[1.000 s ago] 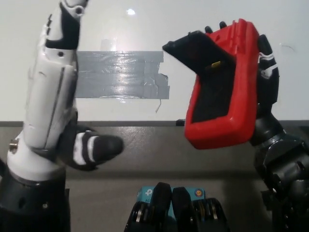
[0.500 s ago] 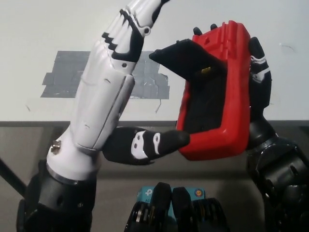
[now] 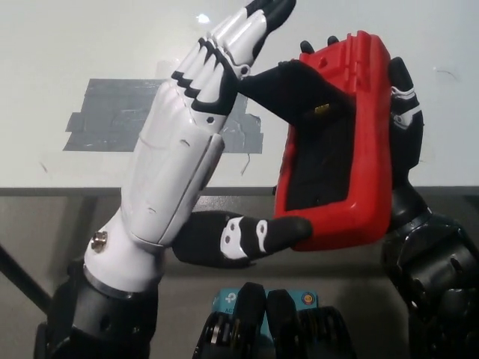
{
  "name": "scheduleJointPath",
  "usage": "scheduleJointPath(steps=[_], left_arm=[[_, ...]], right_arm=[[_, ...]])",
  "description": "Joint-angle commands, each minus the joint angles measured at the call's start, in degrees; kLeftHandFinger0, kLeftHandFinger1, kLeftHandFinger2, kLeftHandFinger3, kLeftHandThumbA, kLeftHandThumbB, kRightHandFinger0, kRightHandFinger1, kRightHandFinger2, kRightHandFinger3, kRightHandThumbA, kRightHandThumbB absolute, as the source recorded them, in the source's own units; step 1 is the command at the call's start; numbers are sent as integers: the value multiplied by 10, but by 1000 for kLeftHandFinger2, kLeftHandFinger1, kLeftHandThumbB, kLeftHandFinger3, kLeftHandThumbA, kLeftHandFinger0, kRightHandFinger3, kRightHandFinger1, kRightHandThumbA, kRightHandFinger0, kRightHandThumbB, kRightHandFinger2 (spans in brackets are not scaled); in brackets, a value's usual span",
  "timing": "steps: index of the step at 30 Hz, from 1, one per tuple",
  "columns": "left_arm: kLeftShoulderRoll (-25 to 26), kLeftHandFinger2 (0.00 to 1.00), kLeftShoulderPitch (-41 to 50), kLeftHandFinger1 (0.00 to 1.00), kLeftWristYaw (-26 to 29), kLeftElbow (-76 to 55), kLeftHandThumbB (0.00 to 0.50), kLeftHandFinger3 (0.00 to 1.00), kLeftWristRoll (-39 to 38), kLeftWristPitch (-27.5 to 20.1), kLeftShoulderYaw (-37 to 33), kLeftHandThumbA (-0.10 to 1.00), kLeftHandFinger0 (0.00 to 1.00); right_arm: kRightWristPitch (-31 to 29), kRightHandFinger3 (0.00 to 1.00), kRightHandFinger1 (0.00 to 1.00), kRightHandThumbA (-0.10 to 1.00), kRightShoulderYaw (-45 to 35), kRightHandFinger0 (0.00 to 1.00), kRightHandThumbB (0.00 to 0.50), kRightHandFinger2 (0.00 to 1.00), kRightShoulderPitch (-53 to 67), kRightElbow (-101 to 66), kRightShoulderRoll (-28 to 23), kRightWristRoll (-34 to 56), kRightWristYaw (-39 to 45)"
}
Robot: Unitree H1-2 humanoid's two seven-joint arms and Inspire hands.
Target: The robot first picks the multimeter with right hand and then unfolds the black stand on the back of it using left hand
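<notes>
My black right hand [image 3: 408, 127] is shut on the red multimeter [image 3: 359, 134] and holds it upright above the table edge, its back facing the camera. The black stand [image 3: 288, 82] sticks out from the multimeter's back toward the left, tilted open. Beside it is my white left hand [image 3: 187, 164], open with flat extended fingers [image 3: 232, 45] lying against the stand's tip. Its black-and-white thumb [image 3: 247, 235] touches the multimeter's lower left corner.
A patch of grey tape [image 3: 112, 116] lies on the white table [image 3: 67, 45] behind the left hand. The table's front edge [image 3: 45, 191] runs across the middle, with dark floor below.
My left hand has swung from the far left over to the multimeter, fingers now against the stand and thumb at its lower corner. The multimeter has shifted slightly left.
</notes>
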Motion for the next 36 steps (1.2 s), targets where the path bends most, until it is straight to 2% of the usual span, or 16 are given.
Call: scheduleJointPath(steps=[1,6,10,12,13,15,16,18,19,22,24,25,30,32,35,36], left_arm=[[-12,1000,1,1000,-2,-16,354,1000,10,-21,-6,1000,1000],[-17,1000,10,1000,-1,-17,334,1000,11,-31,-10,1000,1000],[-20,1000,18,1000,-3,-17,327,1000,11,-36,-14,1000,1000],[-22,1000,21,1000,-4,-17,325,1000,9,-35,-16,1000,1000],[-24,1000,25,1000,-5,-17,325,1000,10,-36,-19,1000,1000],[-27,1000,32,1000,-3,-17,329,1000,9,-38,-20,1000,1000],[-28,1000,34,1000,-4,-17,329,1000,9,-38,-21,1000,1000],[-32,1000,40,1000,-7,-19,329,1000,12,-38,-24,1000,1000],[-32,1000,40,1000,-7,-19,329,1000,12,-38,-24,1000,1000],[-38,1000,51,1000,-11,-23,328,1000,19,-38,-31,1000,1000],[-40,1000,54,1000,-11,-23,326,1000,20,-40,-32,1000,1000],[-42,1000,59,1000,-10,-23,323,1000,24,-46,-37,1000,1000],[-47,1000,68,1000,-8,-24,314,1000,29,-52,-43,1000,1000],[-47,1000,71,1000,-3,-21,310,1000,21,-58,-45,1000,1000],[-48,1000,75,1000,-2,-19,307,1000,24,-61,-47,1000,1000],[-48,1000,76,1000,-1,-19,299,1000,25,-63,-48,1000,1000]], right_arm=[[-1,671,23,154,-3,0,59,568,-28,-22,3,15,18],[-7,767,11,108,-6,0,80,551,-35,-23,15,30,-7],[-19,848,0,73,-10,0,85,473,-39,-30,30,23,-28],[-21,774,0,58,-11,0,101,384,-42,-35,36,28,-47],[-23,690,0,53,-13,0,100,351,-43,-36,41,31,-52],[-29,639,0,27,-18,0,99,419,-49,-37,52,42,-69],[-29,627,0,27,-20,0,105,493,-50,-38,54,43,-74],[-28,682,24,43,-22,0,113,591,-54,-42,56,49,-87],[-28,661,48,44,-23,0,116,648,-54,-42,56,49,-88],[-37,660,178,36,-30,0,121,773,-64,-48,64,46,-107],[-39,700,275,35,-32,0,118,839,-67,-49,66,44,-111],[-56,662,289,-22,-38,0,125,837,-75,-55,81,19,-129],[-66,787,344,-10,-43,0,123,871,-85,-65,97,5,-163],[-73,839,409,11,-46,0,134,883,-90,-69,104,6,-185],[-79,972,474,59,-50,0,107,866,-100,-68,108,11,-196],[-82,975,481,60,-51,0,109,859,-103,-69,110,4,-201]])
